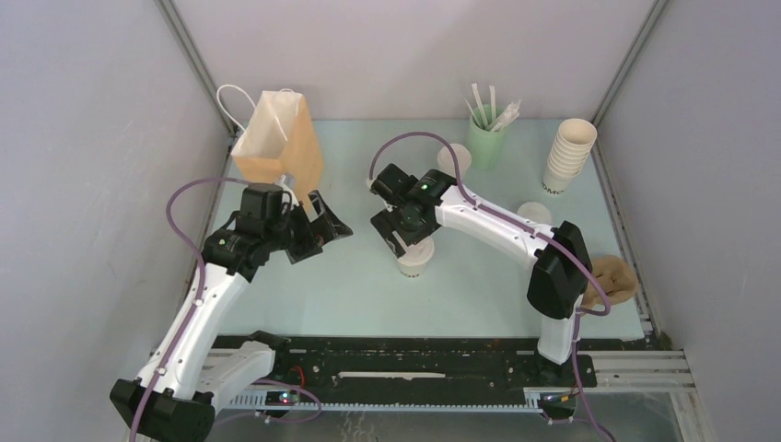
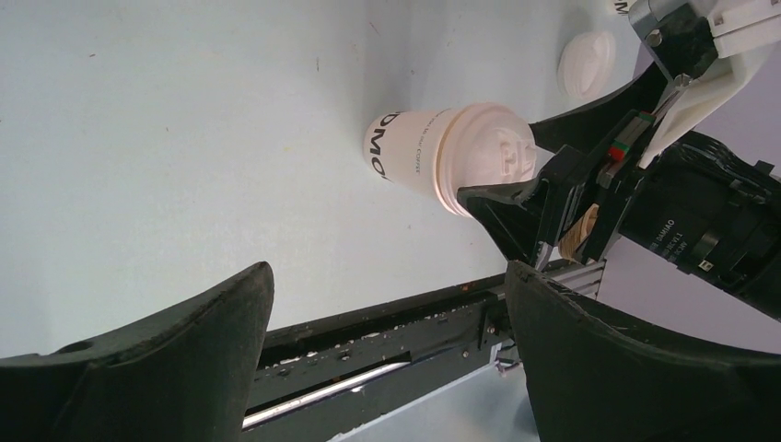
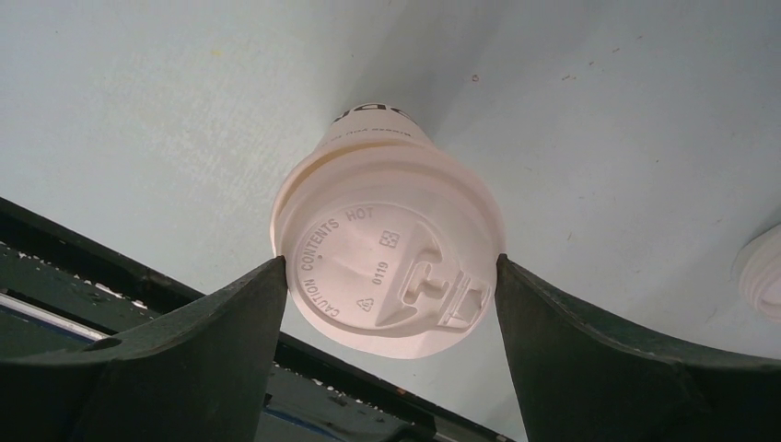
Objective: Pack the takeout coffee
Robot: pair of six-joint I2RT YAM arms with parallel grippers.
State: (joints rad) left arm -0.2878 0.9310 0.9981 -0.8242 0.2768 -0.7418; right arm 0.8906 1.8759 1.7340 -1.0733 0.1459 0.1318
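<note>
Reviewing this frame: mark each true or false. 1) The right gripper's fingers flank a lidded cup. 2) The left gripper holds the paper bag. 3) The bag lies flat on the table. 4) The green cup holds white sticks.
1) True. The right gripper has a finger against each side of the lid of the lidded cup.
2) False. The left gripper is open and empty, just beside the brown paper bag.
3) False. The bag stands upright with its mouth open.
4) True. The green cup at the far side holds white sticks.
</note>
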